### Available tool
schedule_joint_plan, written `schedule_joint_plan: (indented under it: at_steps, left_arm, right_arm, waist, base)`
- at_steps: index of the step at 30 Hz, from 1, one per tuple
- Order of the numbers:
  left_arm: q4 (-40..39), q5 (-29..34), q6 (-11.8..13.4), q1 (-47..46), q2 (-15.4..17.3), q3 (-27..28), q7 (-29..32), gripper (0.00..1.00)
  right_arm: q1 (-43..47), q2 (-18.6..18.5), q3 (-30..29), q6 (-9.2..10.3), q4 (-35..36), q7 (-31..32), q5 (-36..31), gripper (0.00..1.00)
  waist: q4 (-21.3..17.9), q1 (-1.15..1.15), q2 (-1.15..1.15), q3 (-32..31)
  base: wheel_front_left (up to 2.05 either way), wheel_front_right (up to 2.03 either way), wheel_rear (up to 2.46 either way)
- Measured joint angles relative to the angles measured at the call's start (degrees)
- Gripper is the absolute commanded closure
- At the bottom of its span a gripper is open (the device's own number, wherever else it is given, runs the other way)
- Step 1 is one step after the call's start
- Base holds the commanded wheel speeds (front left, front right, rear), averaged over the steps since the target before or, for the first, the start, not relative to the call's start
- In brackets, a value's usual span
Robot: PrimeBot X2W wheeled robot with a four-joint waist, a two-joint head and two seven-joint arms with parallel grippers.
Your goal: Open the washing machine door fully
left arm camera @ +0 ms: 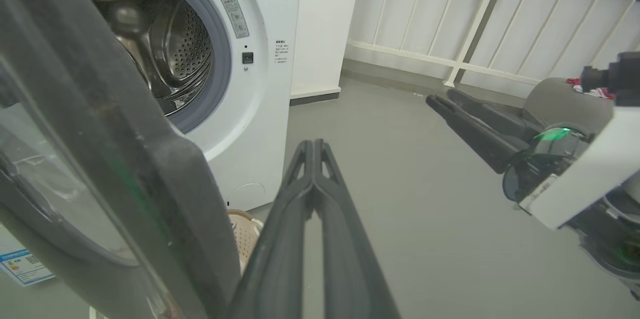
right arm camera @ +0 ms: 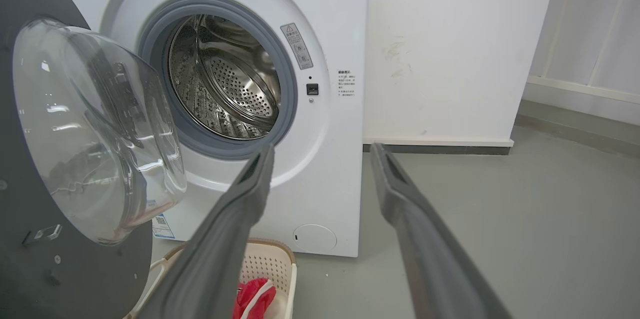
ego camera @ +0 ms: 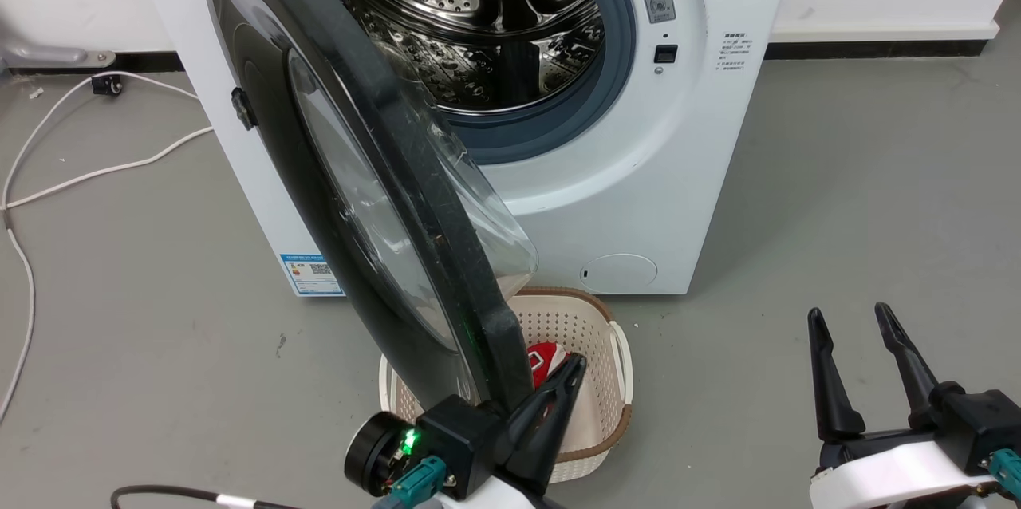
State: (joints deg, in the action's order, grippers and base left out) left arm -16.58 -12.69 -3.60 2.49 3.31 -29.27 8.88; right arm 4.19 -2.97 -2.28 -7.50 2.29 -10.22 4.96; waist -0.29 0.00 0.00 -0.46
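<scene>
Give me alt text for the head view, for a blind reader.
The washing machine door stands swung out from the washing machine, baring its steel drum. The left gripper sits shut by the door's lower edge near a laundry basket; the right gripper is open.

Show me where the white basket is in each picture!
Head view: basket at bottom centre, partly hidden by the door and left pincer.
Left wrist view: basket sliver at the bottom, beside the door.
Right wrist view: basket at the bottom, left of centre, holding red cloth.
Shared landmark: the washer's round flap, just above the basket.
</scene>
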Motion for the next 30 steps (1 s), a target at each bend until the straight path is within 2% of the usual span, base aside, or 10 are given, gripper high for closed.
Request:
schedule_joint_plan:
  at_steps: [14, 30]
  left_arm:
    - [9.9, 0.0, 5.2, -4.3, -0.3, 1.7, -5.6, 1.0]
    - [14.8, -0.6, 8.4, -5.0, -0.6, 1.9, -9.0, 1.0]
  right_arm:
    - [0.0, 0.0, 0.6, 0.0, -0.6, 0.3, 1.3, 0.0]
    - [-0.1, 0.0, 1.0, 0.0, -1.8, 1.0, 3.1, 0.0]
  waist:
    - [-1.1, 0.0, 0.0, 0.4]
    - [-1.3, 0.0, 0.0, 0.5]
  base:
    - [0.0, 0.0, 0.0]
    - [0.0, 0.0, 0.0]
